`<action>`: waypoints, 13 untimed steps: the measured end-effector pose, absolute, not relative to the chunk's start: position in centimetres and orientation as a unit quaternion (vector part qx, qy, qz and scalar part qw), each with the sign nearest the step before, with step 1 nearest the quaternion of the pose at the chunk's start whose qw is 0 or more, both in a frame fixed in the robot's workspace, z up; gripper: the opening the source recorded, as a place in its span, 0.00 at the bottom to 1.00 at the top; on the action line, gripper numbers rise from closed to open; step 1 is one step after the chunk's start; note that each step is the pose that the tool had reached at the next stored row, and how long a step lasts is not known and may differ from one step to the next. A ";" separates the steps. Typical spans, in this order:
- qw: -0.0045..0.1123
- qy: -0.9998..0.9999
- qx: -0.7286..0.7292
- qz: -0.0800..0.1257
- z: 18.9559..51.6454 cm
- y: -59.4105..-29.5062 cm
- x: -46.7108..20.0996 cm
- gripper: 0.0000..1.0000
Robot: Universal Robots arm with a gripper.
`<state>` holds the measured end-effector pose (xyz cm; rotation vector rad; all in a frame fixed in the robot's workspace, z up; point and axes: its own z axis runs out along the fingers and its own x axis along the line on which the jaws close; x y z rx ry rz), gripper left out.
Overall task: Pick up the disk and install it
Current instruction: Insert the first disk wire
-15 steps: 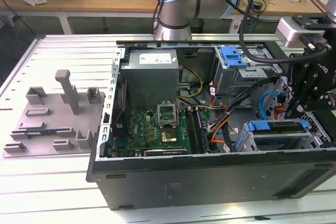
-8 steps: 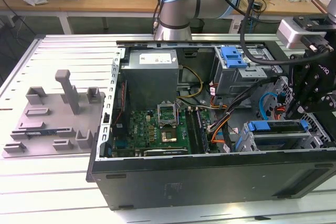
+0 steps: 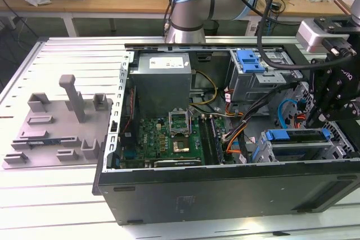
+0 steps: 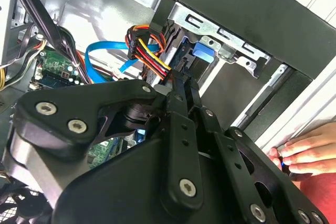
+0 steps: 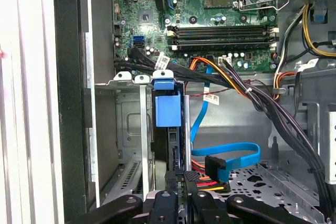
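Disk (image 5: 168, 111) stands on edge in 1 slot of drive bay (image 5: 126, 129); gripper (image 5: 184, 179) fingers pinched together at its rear edge. Risk: tips snag power cable (image 4: 149, 51), or a skewed push jams disk.

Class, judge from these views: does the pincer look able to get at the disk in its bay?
Probably yes: the pincer hangs right by the disk in the open case; the blue cable lies beside, not across.
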<state>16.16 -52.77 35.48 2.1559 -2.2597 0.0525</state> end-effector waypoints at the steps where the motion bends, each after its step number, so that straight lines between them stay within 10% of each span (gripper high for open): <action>1: 0.009 -0.724 0.689 0.017 35.5 -52.8 16.2 0.17; 13: 0.009 -0.727 0.686 0.017 35.3 -52.9 16.2 0.17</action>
